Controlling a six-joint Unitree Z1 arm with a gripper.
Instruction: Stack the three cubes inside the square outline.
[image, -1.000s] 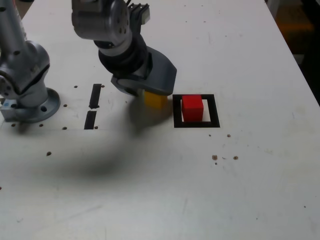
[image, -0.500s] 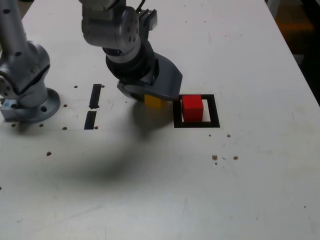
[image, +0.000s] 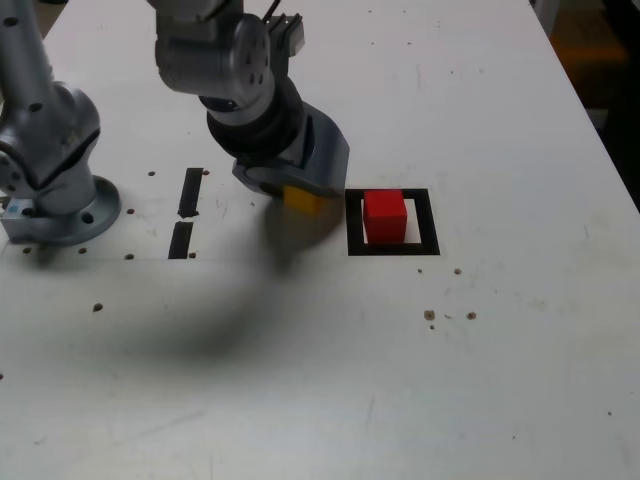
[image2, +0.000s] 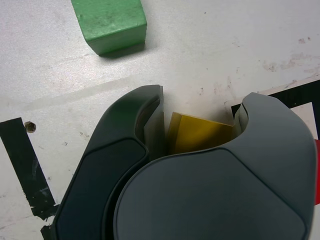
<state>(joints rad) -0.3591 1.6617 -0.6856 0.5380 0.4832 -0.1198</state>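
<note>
The yellow cube (image: 306, 203) rests on the white table just to the exterior view's left of the square outline (image: 392, 248). My gripper (image: 303, 193) is down over it. In the wrist view the yellow cube (image2: 200, 134) sits between the two dark fingers, and my gripper (image2: 202, 102) is shut on it. Inside the outline stands the red cube (image: 384, 216); the wrist view catches only a sliver of that red cube (image2: 317, 170) beside a corner of the outline (image2: 300, 95). The green cube (image2: 109, 22) lies beyond the fingertips; in the exterior view the arm hides it.
The arm's grey base (image: 60, 195) stands at the exterior view's left. Two short black tape strips (image: 190, 192) (image: 181, 240) lie between the base and my gripper. Small dark specks (image: 430, 315) dot the table. The table's edge (image: 600, 130) runs along the exterior view's right.
The jaws have closed in onto the yellow cube. The gripper head has shifted slightly toward the exterior view's left. The red cube has not moved.
</note>
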